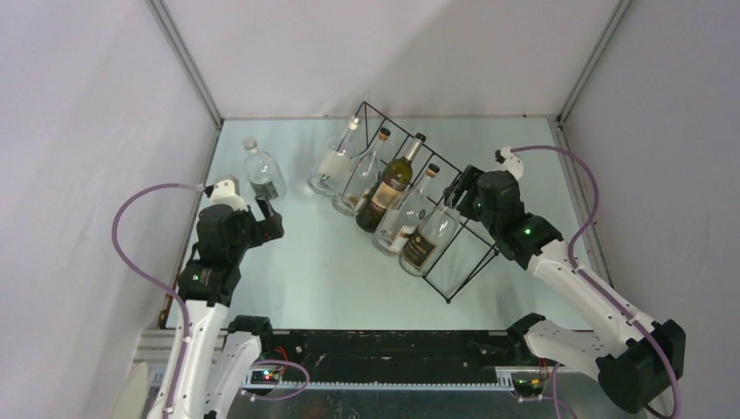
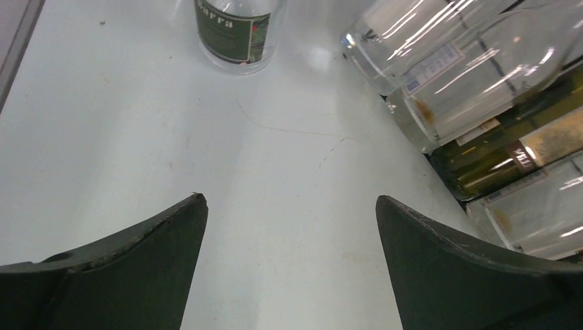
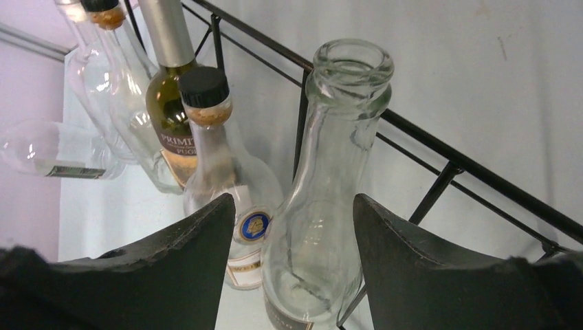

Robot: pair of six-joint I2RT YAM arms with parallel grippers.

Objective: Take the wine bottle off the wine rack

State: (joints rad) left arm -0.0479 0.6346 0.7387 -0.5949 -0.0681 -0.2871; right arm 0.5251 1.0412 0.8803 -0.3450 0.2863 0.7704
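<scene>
The black wire wine rack (image 1: 448,300) stands tilted at mid table and holds several bottles side by side, necks pointing far right. A dark green wine bottle (image 1: 388,188) with a tan label lies in the middle. The rightmost one is a clear uncapped bottle (image 1: 429,240) with a dark label. My right gripper (image 1: 455,190) is open at this bottle's neck. In the right wrist view the clear bottle (image 3: 337,137) rises between my spread fingers (image 3: 294,206), with the rack wire (image 3: 481,173) behind it. My left gripper (image 1: 270,216) is open and empty over bare table (image 2: 289,206).
A clear bottle with a green label (image 1: 262,175) stands alone at the far left, just beyond my left gripper (image 2: 234,34). A black-capped clear bottle (image 3: 213,158) lies right beside the uncapped one. Grey walls enclose the table on three sides.
</scene>
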